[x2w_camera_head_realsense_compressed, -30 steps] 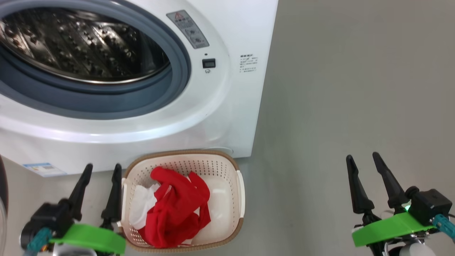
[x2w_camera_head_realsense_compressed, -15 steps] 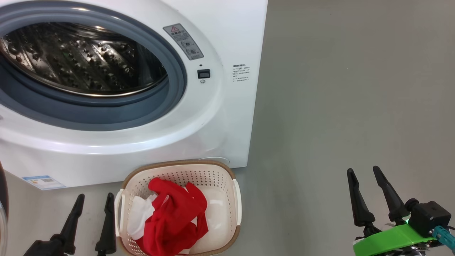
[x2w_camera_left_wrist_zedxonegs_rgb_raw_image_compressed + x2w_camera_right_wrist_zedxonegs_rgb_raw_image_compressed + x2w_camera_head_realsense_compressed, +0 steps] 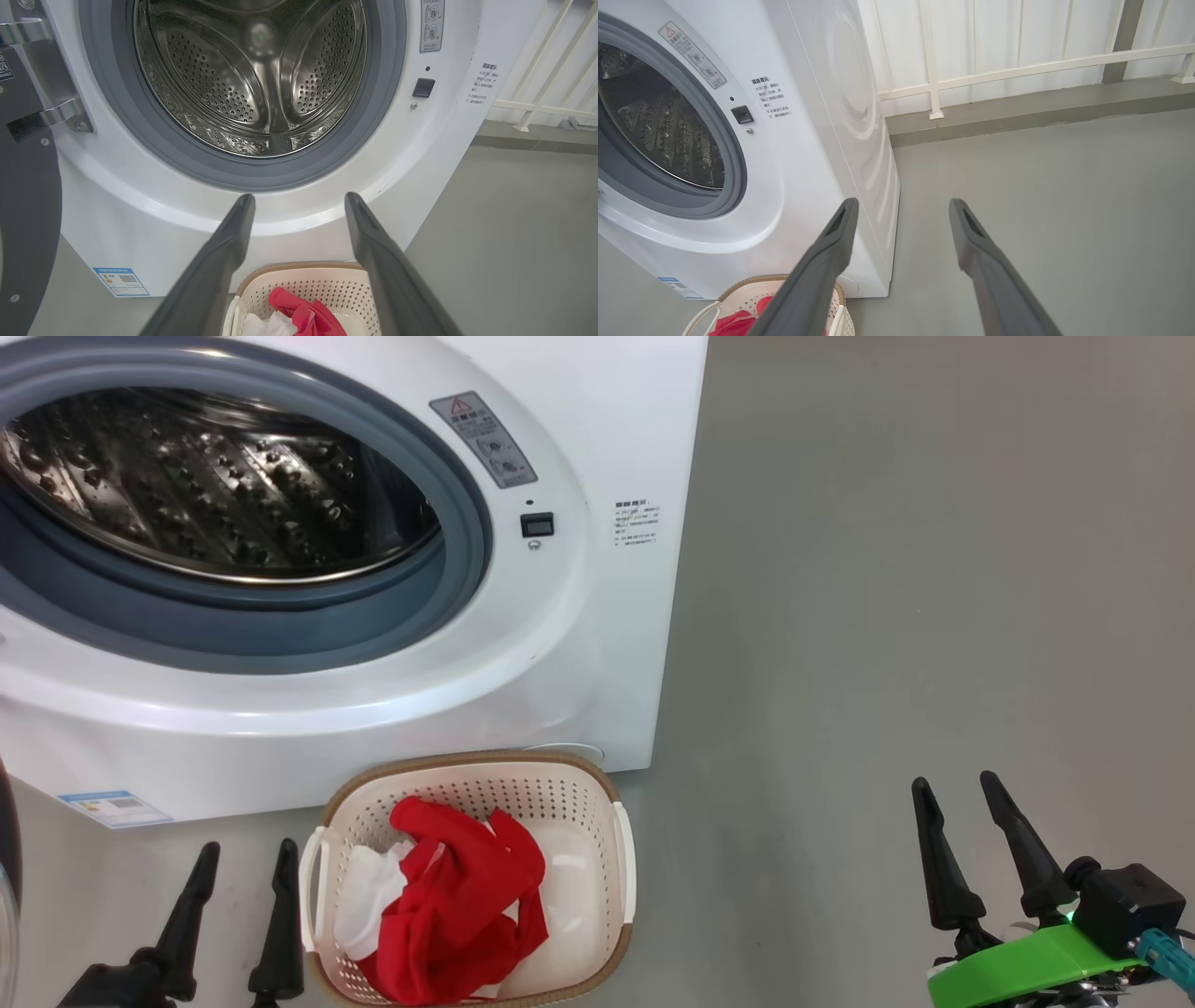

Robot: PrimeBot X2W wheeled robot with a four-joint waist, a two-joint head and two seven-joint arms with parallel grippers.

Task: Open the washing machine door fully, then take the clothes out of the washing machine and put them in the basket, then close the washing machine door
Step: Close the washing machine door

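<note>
Clothes (image 3: 457, 905) in basket (image 3: 624, 863), just beside left fingers (image 3: 280, 924), far from right fingers (image 3: 938, 868), both spread, empty

Grey floor (image 3: 887, 616) before me
I see the white washing machine (image 3: 607, 644) standing on it, and the cream perforated basket (image 3: 471, 763) sits just in front of its base.

The washing machine (image 3: 560, 644) bears a warning-triangle sticker (image 3: 483, 439) and a blue label (image 3: 114, 807), perhaps QR-coded; their wording is illegible.
</note>
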